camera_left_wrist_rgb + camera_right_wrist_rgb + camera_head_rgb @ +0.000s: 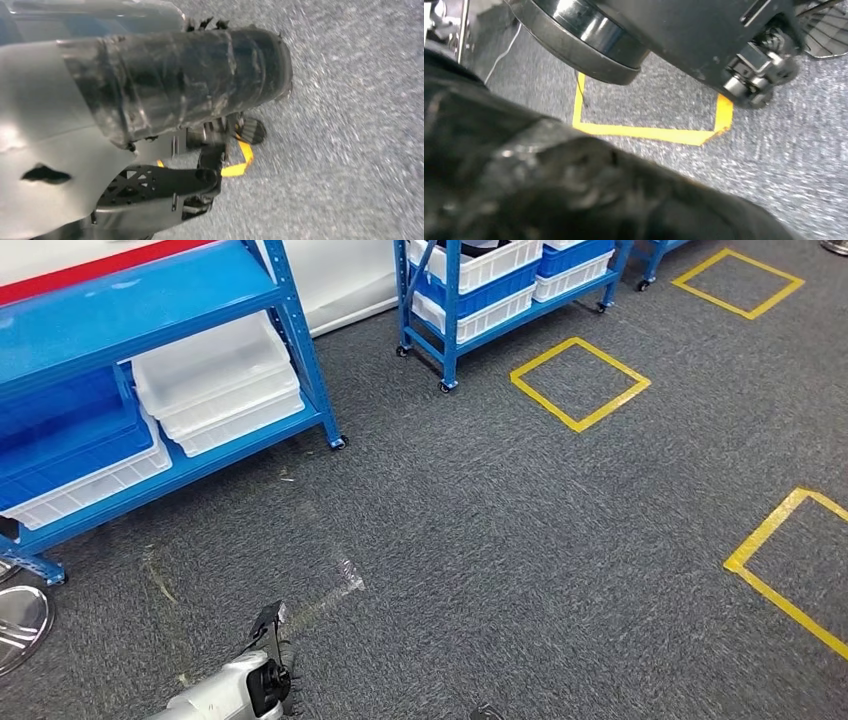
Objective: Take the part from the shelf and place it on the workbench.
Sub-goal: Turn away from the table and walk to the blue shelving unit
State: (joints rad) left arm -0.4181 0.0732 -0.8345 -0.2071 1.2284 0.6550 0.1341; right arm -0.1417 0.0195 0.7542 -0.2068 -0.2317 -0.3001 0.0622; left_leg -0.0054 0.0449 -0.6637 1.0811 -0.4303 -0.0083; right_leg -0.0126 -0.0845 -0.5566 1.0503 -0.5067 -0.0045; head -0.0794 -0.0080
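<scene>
Shelf (300, 330) of blue metal, stacked with white and blue plastic bins (215, 380), is seen upper left on grey carpet (500, 540). Left hand's (268, 625) grip cannot be told; right hand's neither.

Even bright light overhead; both wrist views blurred, carpet (500, 540) smeared.

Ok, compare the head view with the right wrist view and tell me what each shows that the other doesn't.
Head view alone: blue shelving holding white bins and blue bins, a second blue rack, a metal disc at the edge, and the left arm low in frame. Right wrist view alone: a close, dark wrapped cover. Both: grey carpet with yellow tape squares.
</scene>
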